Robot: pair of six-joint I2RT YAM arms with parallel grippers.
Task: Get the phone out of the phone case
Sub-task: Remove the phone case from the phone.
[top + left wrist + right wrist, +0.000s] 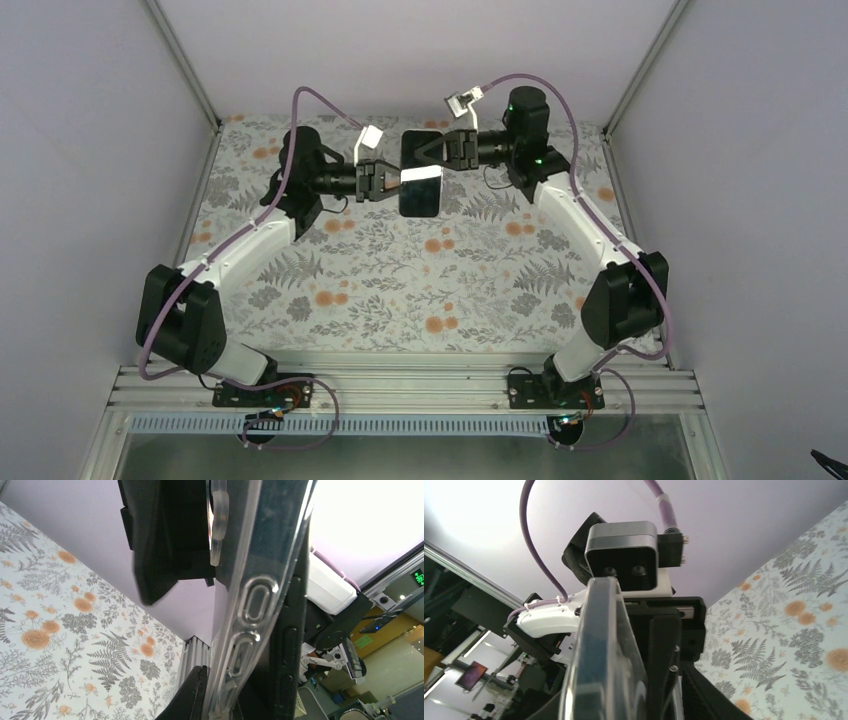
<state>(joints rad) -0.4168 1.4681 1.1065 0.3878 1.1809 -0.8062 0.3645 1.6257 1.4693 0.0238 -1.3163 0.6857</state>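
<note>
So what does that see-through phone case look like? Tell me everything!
The phone case is clear, bendy-looking plastic with raised oval button bumps along its edge. It is held up in the air above the flowery table, with the dark phone inside it. The left end effector pinches it, and the right end effector is open around it.

No legible text anywhere; green lit sign [418, 576] too small to read.

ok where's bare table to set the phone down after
Floral table is bare between left arm and right arm, from under the cased phone to the near rail. Crowded far middle, where left gripper clamps it and right gripper opens.
</note>
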